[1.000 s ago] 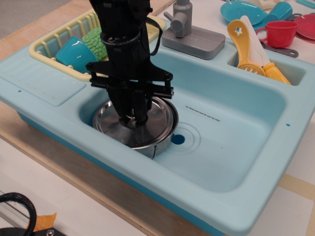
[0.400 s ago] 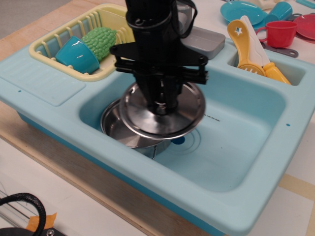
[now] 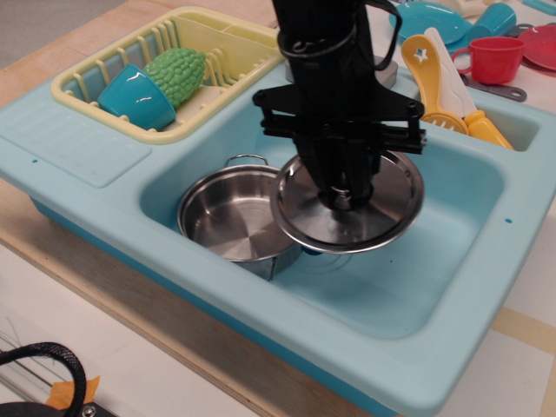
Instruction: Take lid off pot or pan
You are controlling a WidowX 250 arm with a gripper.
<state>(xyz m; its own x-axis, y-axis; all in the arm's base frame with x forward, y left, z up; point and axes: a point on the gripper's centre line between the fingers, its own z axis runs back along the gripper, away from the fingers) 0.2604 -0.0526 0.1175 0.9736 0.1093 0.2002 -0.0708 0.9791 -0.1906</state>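
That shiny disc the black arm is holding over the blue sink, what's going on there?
The gripper has clamped the small knob of the lid and holds it in the air, to the right of the pot. The pot sits open and looks empty in the left part of the toy sink. So the lid is off but not yet set down. Behind, a yellow dish rack holds a teal cup and a bumpy green toy vegetable.

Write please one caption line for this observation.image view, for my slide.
The claw holds the lid by its knob above the sink, beside the open pot.
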